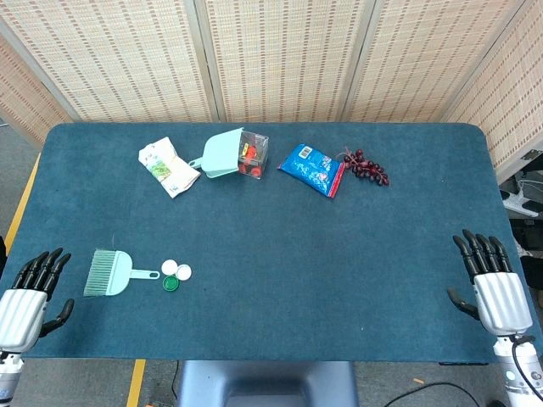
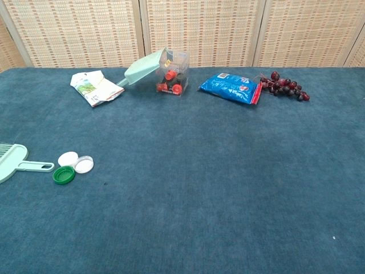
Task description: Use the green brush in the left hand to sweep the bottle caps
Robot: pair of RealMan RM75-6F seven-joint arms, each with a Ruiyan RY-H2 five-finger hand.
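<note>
The green brush (image 1: 109,273) (image 2: 16,161) lies flat on the blue table near the front left, its handle pointing right. Just past the handle tip sit the bottle caps: two white caps (image 1: 176,270) (image 2: 76,161) and one green cap (image 1: 171,284) (image 2: 64,174). My left hand (image 1: 30,295) hovers over the front left corner, left of the brush and apart from it, fingers apart and holding nothing. My right hand (image 1: 492,284) stays at the front right edge, fingers spread and holding nothing. Neither hand appears in the chest view.
At the back stand a pale green dustpan (image 1: 221,153) (image 2: 142,67) leaning on a clear box of red caps (image 1: 253,154) (image 2: 173,73). A folded paper packet (image 1: 168,166) (image 2: 94,87), a blue snack bag (image 1: 312,168) (image 2: 231,87) and dark grapes (image 1: 366,167) (image 2: 283,85) lie nearby.
</note>
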